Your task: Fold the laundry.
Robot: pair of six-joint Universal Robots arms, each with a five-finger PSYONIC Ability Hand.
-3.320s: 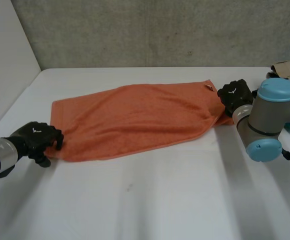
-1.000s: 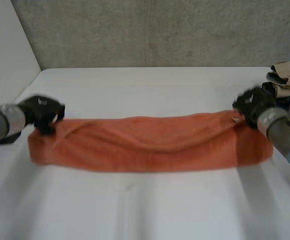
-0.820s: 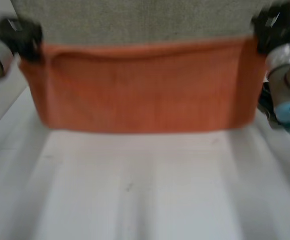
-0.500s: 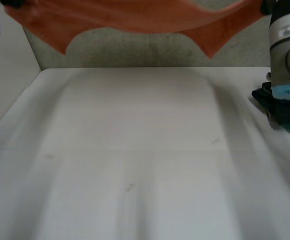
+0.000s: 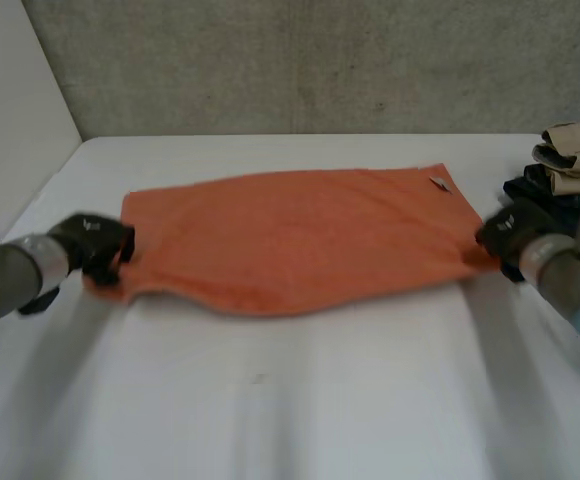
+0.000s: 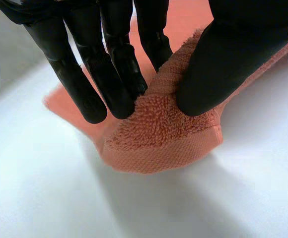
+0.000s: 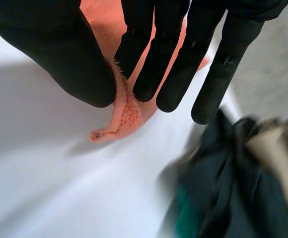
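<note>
An orange towel (image 5: 300, 238) lies spread flat across the white table (image 5: 290, 400). My left hand (image 5: 98, 247) pinches its near left corner; in the left wrist view the thumb and fingers (image 6: 109, 74) squeeze a fold of the towel (image 6: 159, 129) just above the table. My right hand (image 5: 511, 232) grips the near right corner; in the right wrist view a thin edge of the towel (image 7: 124, 114) sits between the thumb and the fingers (image 7: 179, 64). A small tag (image 5: 437, 183) shows at the far right corner.
A pile of clothes (image 5: 565, 160), beige on top of dark ones, sits at the table's right edge, close behind my right hand; dark and green cloth (image 7: 233, 188) lies just beyond that hand's fingertips. A grey wall (image 5: 300, 60) backs the table.
Both hands swung the towel up high off the table, then brought it down again. It now lies spread wide and flat, with both hands low at its near corners.
</note>
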